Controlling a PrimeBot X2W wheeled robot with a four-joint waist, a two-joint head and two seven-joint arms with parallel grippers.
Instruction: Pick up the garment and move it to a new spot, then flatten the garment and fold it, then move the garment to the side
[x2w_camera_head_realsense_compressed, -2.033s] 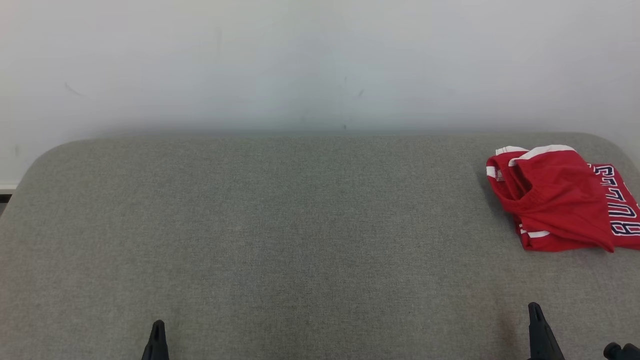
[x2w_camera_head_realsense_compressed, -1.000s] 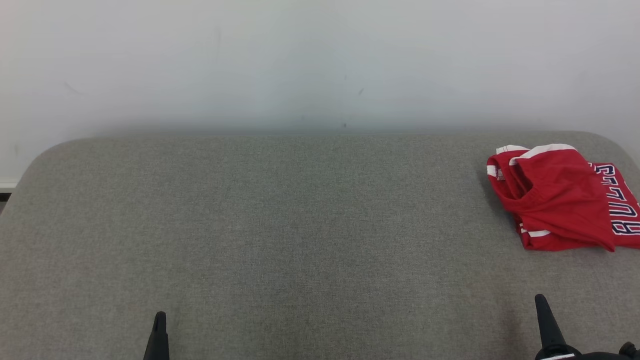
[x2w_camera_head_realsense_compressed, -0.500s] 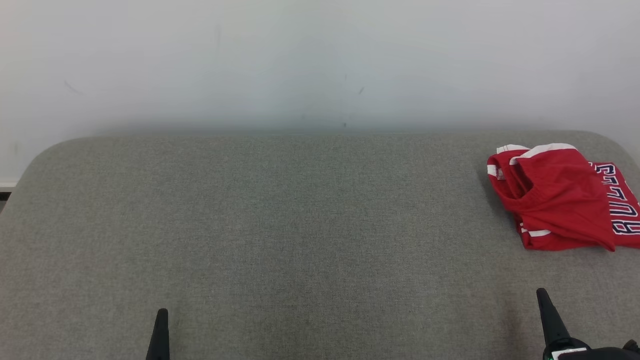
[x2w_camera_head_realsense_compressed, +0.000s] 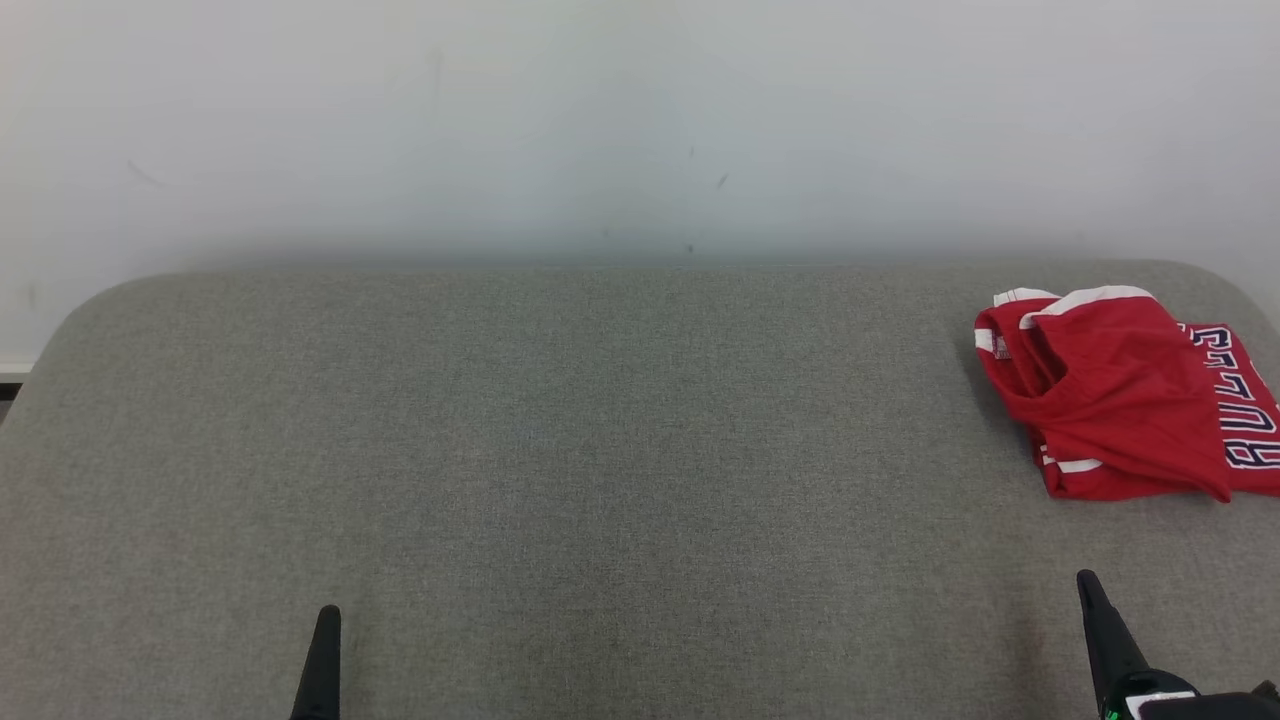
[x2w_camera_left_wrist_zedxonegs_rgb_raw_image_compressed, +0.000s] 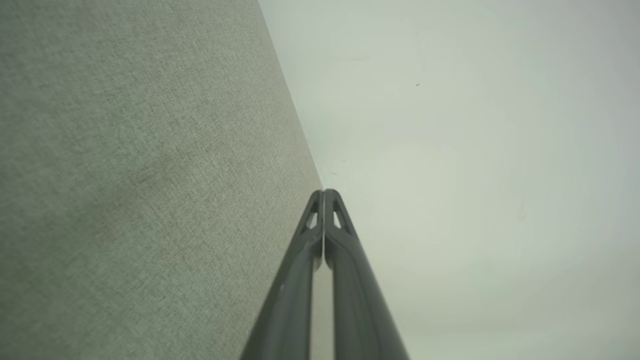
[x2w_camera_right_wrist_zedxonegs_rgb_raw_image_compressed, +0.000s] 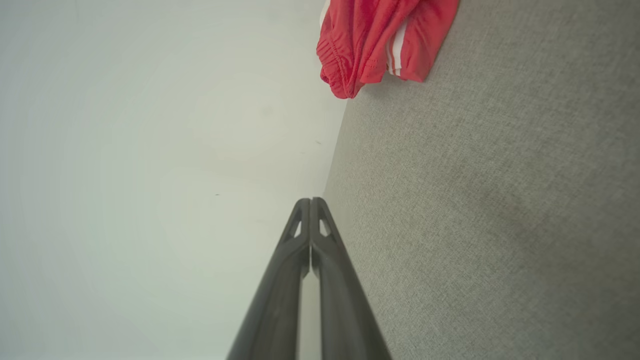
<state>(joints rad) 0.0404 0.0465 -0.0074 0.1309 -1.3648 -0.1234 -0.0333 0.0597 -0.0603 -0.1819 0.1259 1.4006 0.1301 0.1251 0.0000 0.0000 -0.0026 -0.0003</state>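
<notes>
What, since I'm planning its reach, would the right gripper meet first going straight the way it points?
Probably the garment: the shut right gripper aims toward its left edge. In the right wrist view the line skirts that edge, so it might slip past to the wall. Depth is unclear.

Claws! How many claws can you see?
2. The left claw pokes up at the bottom left of the head view. The right claw is at the bottom right, nearer the red shirt. Both are shut and empty.
</notes>
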